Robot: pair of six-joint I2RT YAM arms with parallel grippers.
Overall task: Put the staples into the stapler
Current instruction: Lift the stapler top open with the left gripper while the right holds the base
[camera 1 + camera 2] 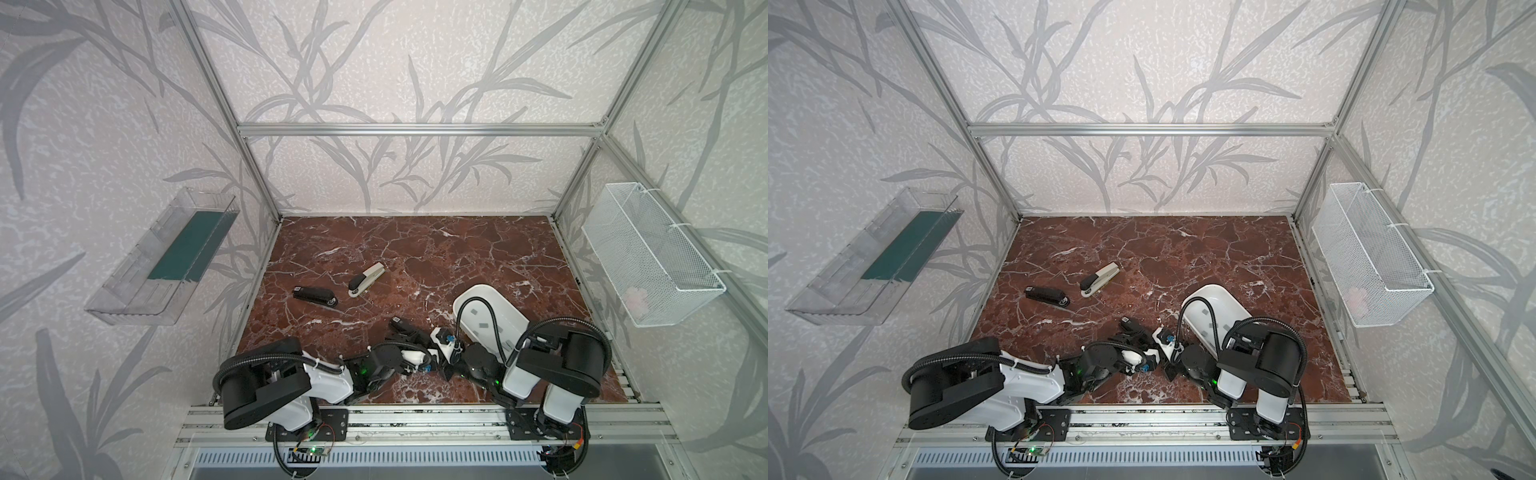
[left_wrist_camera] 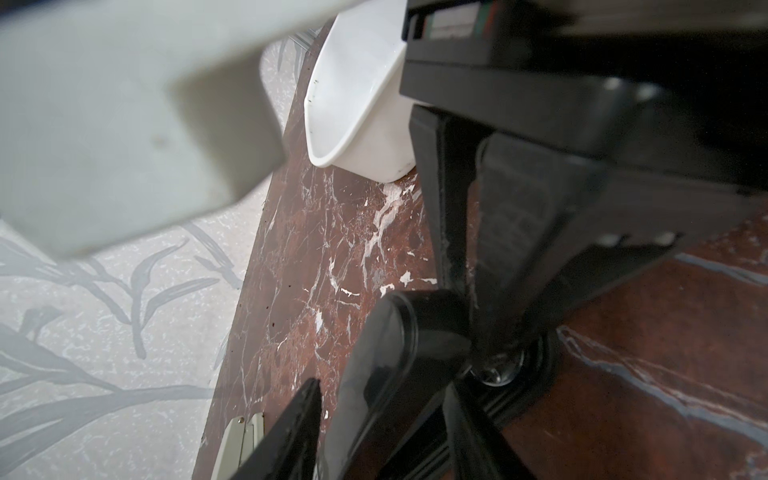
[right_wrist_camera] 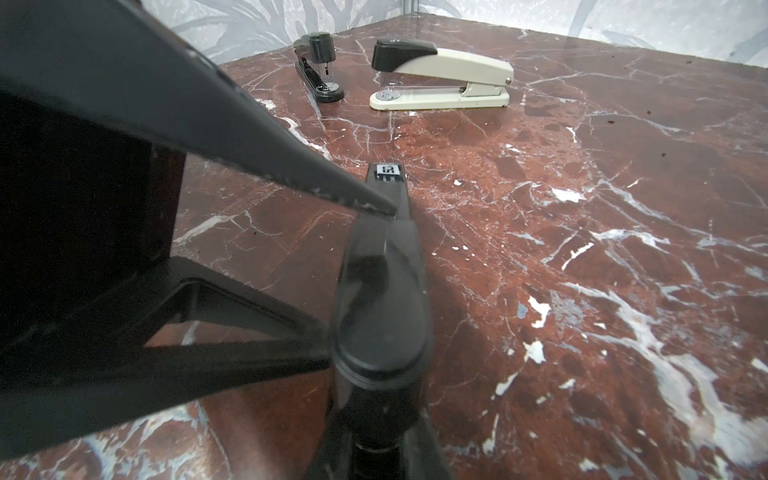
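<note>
Two pincers of mine meet low over the front edge of the desk point(image 1: 457, 257), about midway along it. My left pincer point(image 2: 476, 332) is partly open around a lower part of the nearest black stapler point(image 3: 380, 324), one finger beside a shiny round stud there. My right pincer point(image 3: 361, 282) is clenched on the same stapler's rounded cap, one tip on each side. A square printed tag sits at the stapler's end farthest from my right pincer. Just to the right, partly behind my right arm, a white tray point(image 1: 482, 287) sits toward the desk's right edge. The staples point(image 1: 484, 325) lie loose on its floor as small grey strips, apart from every stapler. Farther in, toward the left edge, a second black stapler point(image 1: 314, 295) lies flat. Just to its right is a cream stapler point(image 1: 366, 279) with a black cap. Both are closed.
</note>
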